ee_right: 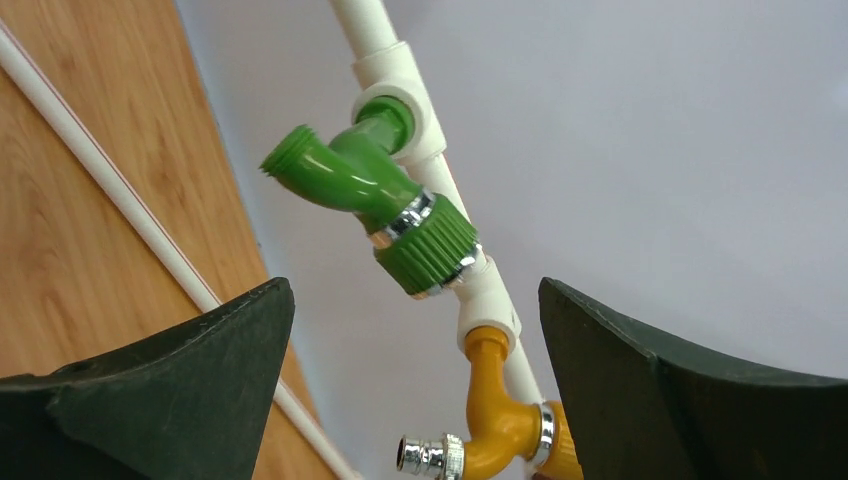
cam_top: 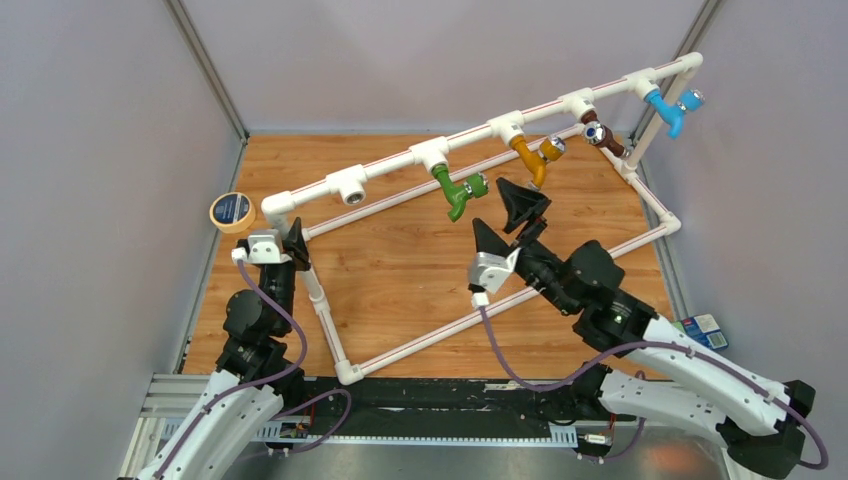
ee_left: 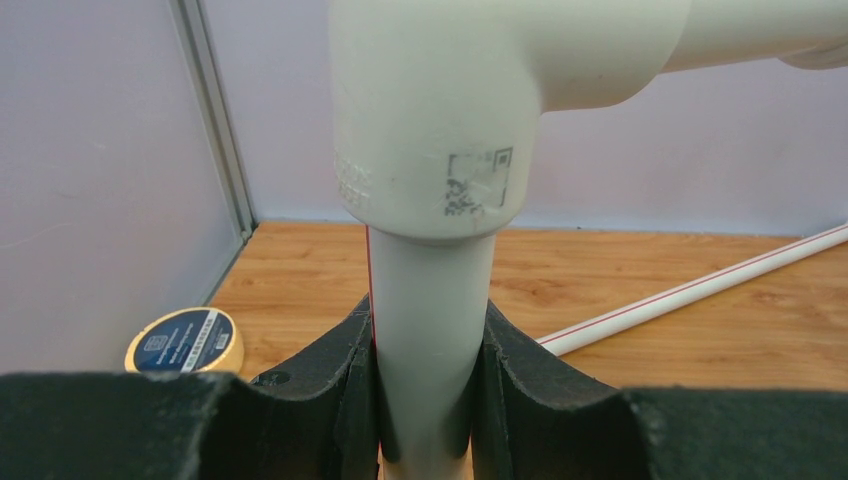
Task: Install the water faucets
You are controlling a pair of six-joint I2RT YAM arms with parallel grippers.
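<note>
Top view. White pipe frame point(cam_top: 395, 166) stands on the wooden counter point(cam_top: 400, 275), its high rail running from near left to far right. Four faucets sit along that rail: green faucet point(cam_top: 458, 190), then orange faucet point(cam_top: 531, 158), brown faucet point(cam_top: 603, 137) and blue faucet point(cam_top: 669, 108) at the far end. My left tool point(cam_top: 296, 244) is at the frame's left corner post. My right tool point(cam_top: 505, 222) is spread wide just beside the green faucet, not touching it. Tape roll point(cam_top: 232, 211) lies at the counter's left edge.

Left wrist. My fingers point(ee_left: 340, 400) are clamped on the upright pipe point(ee_left: 432, 300), one on each side, just below the elbow fitting point(ee_left: 440, 110).

Right wrist. Both fingers point(ee_right: 190, 380) stand far apart with nothing between them. The green faucet is seated in a white T-fitting point(ee_right: 405, 85), spout angled away from the rail; the orange one sits next along.
</note>
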